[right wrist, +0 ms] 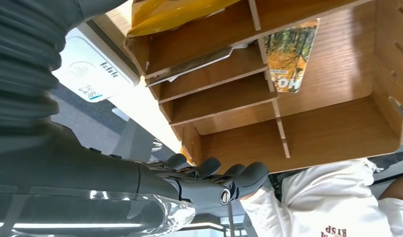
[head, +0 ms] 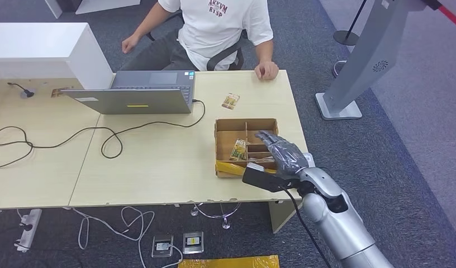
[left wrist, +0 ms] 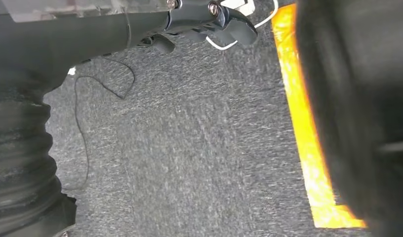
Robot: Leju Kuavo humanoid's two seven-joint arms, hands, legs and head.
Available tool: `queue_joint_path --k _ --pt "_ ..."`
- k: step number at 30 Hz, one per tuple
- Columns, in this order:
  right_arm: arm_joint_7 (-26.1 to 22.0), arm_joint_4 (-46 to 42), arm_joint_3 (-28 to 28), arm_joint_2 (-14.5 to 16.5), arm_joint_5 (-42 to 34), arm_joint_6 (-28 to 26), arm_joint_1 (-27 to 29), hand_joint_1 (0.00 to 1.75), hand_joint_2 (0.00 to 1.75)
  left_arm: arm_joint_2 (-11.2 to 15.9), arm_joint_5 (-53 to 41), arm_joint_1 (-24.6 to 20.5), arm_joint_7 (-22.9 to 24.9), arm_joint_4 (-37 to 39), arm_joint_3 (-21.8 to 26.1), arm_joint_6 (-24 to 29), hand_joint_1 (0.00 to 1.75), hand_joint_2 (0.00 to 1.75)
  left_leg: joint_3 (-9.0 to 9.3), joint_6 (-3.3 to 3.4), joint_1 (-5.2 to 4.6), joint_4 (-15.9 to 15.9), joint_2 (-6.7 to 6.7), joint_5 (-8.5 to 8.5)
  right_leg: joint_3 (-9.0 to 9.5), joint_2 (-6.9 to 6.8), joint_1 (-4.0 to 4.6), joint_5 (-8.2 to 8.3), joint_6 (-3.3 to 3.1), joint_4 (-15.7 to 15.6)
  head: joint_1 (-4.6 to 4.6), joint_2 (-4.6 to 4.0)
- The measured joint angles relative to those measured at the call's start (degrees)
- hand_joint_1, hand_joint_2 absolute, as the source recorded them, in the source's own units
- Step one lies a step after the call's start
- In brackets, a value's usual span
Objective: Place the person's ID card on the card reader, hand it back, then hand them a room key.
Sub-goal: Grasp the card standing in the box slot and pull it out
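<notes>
The right hand hovers over the wooden tray, fingers loosely spread and empty. One card stands in a tray compartment; a second card lies flat on the surface beyond the tray, toward the person. Both look thin, stiff and light, probably slick: best pinched by an edge. The left hand hangs over carpet, fingers curled, empty.

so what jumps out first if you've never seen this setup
The robot's right hand hovers over a wooden divided box at the table's right end, a picture card standing inside. Across the table sits a person in a white T-shirt, with another card lying beside an open laptop.
</notes>
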Motion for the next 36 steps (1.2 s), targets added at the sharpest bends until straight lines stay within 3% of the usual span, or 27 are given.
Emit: queue_joint_path --k 28,30,32,34,36 --pt "0.98 0.82 1.74 -0.71 0.00 0.15 -1.44 0.04 1.75 0.65 -0.22 -0.01 -0.40 0.22 0.00 -0.32 0.00 1.75 -0.01 0.00 -0.01 0.00 0.00 0.00 0.02 -0.01 -0.01 0.00 0.00 0.00 0.01 0.00" --pt "0.99 0.86 1.94 -0.70 -0.01 0.14 -1.61 0.31 1.75 0.66 -0.47 -0.03 -0.51 0.22 0.00 -0.33 0.00 1.75 -0.01 0.00 -0.01 0.00 0.00 0.00 0.02 -0.01 -0.01 0.00 0.00 0.00 0.00 0.00" --pt "1.01 1.01 2.15 -0.69 -0.05 0.13 -1.78 0.97 1.75 0.66 -0.65 -0.07 -0.56 0.22 -0.01 -0.36 0.00 1.75 -0.01 0.00 -0.01 0.00 0.00 0.00 0.01 -0.01 -0.01 0.00 0.00 0.00 0.00 0.00" --pt "1.08 1.24 2.30 -0.67 -0.19 0.14 -1.90 1.43 1.75 0.66 -0.81 -0.12 -0.63 0.22 -0.02 -0.41 0.00 1.75 -0.01 0.00 -0.01 0.00 0.00 0.00 0.01 -0.01 -0.01 0.00 0.00 0.00 0.00 0.00" --pt "1.22 1.44 2.34 -0.66 -0.36 0.22 -1.96 1.46 1.75 0.66 -0.95 -0.17 -0.67 0.22 -0.02 -0.45 0.00 1.75 0.00 0.00 -0.01 0.00 0.00 0.00 0.01 -0.01 -0.01 0.00 0.00 0.00 0.00 0.00"
